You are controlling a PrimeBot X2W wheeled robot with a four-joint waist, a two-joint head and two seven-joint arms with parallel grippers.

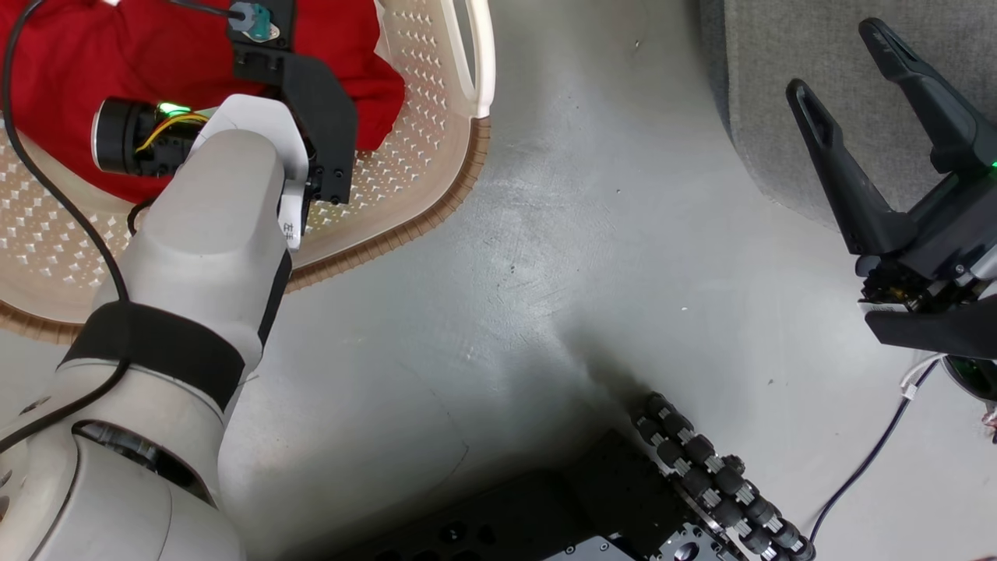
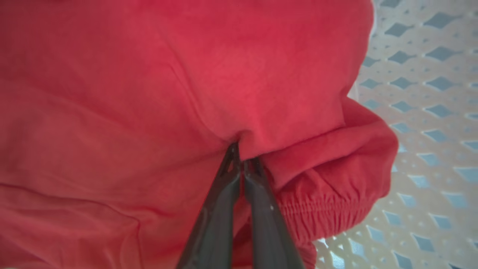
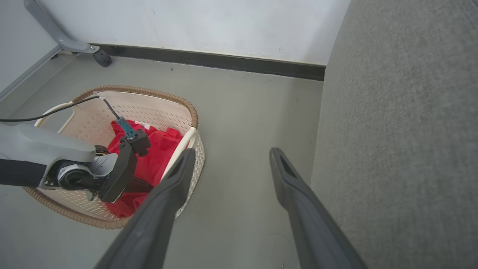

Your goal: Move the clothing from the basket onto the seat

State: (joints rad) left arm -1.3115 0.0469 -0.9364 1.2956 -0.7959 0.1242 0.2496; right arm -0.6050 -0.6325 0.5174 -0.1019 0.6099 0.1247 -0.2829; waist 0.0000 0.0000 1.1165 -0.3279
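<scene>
Gripping: left gripper (image 2: 242, 158) pinched closed on a clothing (image 2: 186, 74) fold.
Clothing: bunched in basket (image 3: 149, 91); long axis unclear; cuff (image 2: 325, 213) toward basket wall.
Right gripper (image 3: 231, 153): fingers spread, empty, beside seat (image 3: 403, 130).

The grey floor (image 1: 592, 234) bore the basket (image 1: 424, 222); the seat (image 1: 779, 86) stood near, apart from it.
</scene>
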